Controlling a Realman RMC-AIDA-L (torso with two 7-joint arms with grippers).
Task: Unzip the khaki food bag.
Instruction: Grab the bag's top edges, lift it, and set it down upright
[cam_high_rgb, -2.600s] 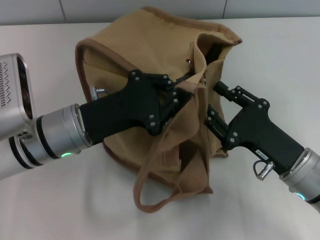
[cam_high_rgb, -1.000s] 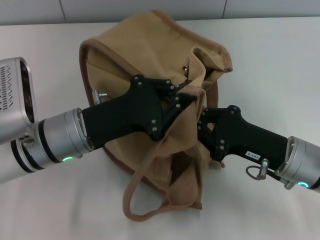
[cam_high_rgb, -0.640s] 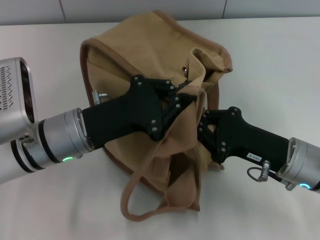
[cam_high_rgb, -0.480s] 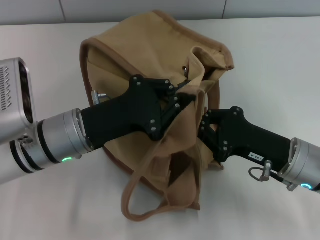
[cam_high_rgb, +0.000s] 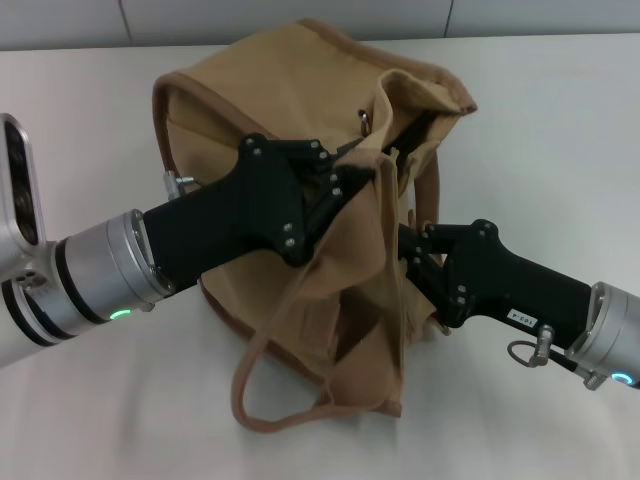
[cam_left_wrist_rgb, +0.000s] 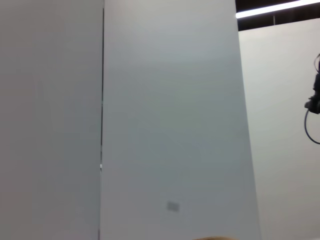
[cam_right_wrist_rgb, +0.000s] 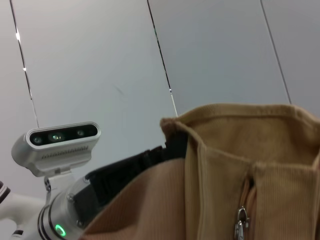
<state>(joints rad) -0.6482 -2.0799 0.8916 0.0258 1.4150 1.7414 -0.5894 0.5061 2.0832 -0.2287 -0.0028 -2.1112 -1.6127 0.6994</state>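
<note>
The khaki food bag (cam_high_rgb: 300, 110) sits at the middle of the white desk (cam_high_rgb: 560, 120), its top sagging and partly gaping toward one o'clock, where a dark slit shows between the brown-edged lips. One wide handle (cam_high_rgb: 270, 400) droops off the near side toward six o'clock and loops onto the desk.

My left gripper (cam_high_rgb: 365, 175) reaches in from nine o'clock across the bag's front and is clamped on a fold of the canvas near the opening.

My right gripper (cam_high_rgb: 408, 250) comes in from four o'clock and is buried in the bag's side fabric; it is closed.

From my right wrist, a silver zipper pull (cam_right_wrist_rgb: 241, 220) hangs close before me along a seam, with my left arm beyond the bag's rim.
</note>
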